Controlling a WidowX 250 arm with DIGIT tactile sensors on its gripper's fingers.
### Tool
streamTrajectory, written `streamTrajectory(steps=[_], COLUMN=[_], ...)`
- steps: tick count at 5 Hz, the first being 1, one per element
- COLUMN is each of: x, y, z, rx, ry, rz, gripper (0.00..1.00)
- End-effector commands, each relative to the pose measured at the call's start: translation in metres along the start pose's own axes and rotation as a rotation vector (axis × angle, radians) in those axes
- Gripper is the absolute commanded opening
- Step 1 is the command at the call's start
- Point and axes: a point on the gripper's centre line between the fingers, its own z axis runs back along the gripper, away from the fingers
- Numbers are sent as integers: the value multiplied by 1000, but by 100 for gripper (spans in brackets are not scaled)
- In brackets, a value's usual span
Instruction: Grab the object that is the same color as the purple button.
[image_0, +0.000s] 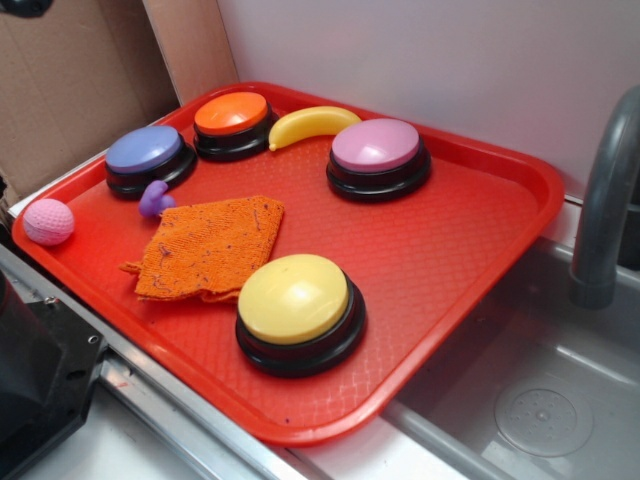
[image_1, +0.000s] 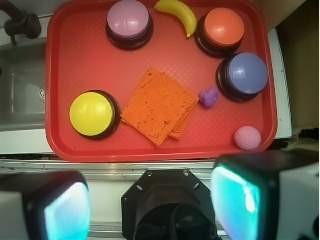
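Purple toy (image_1: 209, 98) sits at 8 o'clock of purple button (image_1: 245, 74), beside cloth (image_1: 161, 106). Looks light, rubbery, grippy; pinch the knob. Jaws open, empty, high above tray (image_1: 75, 60).

The gripper (image_1: 145, 205) is being shown only in the wrist view, where its 2 fingers (image_1: 252, 200) are being blurred and cut off by the bottom edge, but it is plainly open. The faucet (image_0: 605, 200) is being cropped by the right edge of the exterior view. The small purple toy (image_0: 154, 198) is being rendered small, but its knobby shape can be made out.
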Motion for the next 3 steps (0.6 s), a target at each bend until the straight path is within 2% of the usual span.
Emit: streamTrajectory(steps=[1,3], x=[0,9], y=[0,19], z=[0,-28], rx=[0,-2], ry=[0,8], rz=[0,281], gripper=[100,100])
